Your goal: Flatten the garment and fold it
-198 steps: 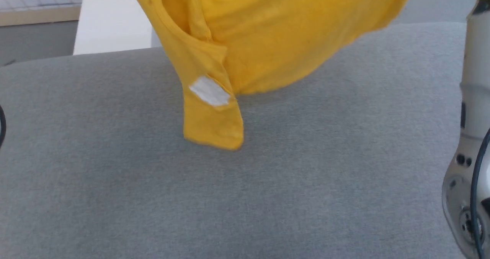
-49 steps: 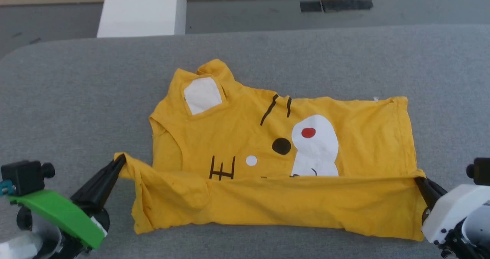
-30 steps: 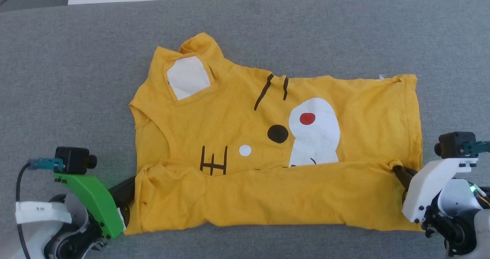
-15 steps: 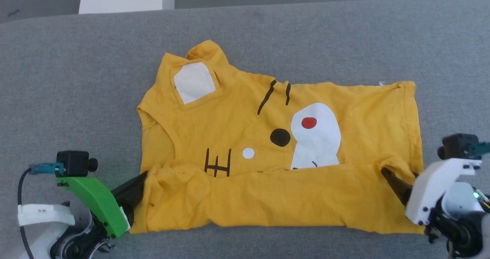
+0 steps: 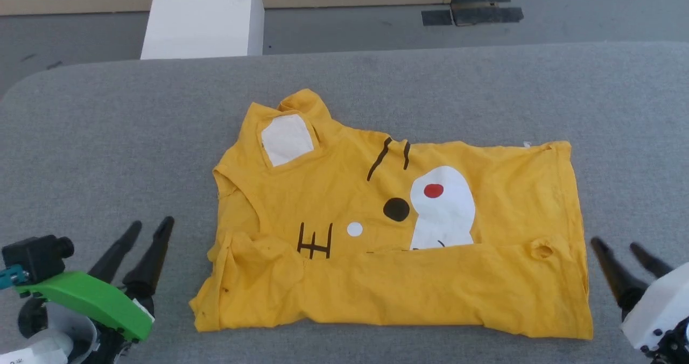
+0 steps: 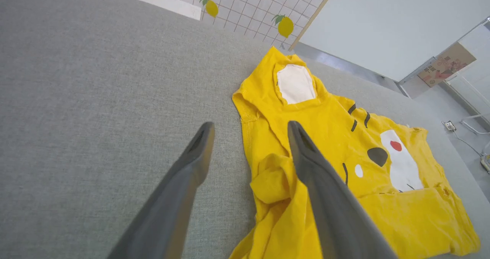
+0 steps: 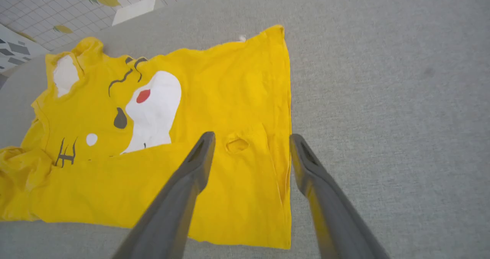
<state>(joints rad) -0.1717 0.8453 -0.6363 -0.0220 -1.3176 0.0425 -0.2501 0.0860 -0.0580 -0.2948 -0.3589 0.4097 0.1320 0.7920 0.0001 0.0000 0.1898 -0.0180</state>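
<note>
The garment (image 5: 398, 229) is a yellow T-shirt lying on the grey table (image 5: 107, 154), print side up, with its near edge folded over in a long band across the front. It also lies in the left wrist view (image 6: 344, 167) and in the right wrist view (image 7: 214, 98). My left gripper (image 5: 150, 226) stands open just left of the shirt's crumpled near-left corner, holding nothing. In its own view that gripper (image 6: 249, 130) has one finger over the cloth. My right gripper (image 5: 616, 245) is open right of the shirt's near-right corner, fingers apart and empty (image 7: 250, 138).
A white block (image 5: 202, 16) stands on the floor behind the table's far edge. A tiled wall base and a dark floor mat (image 5: 471, 8) lie farther back. Bare grey table surface surrounds the shirt on all sides.
Both grippers have opened, let go of the shirt's folded near corners and drawn back outward. The folded band stays on the shirt. The head camera has tilted up.
</note>
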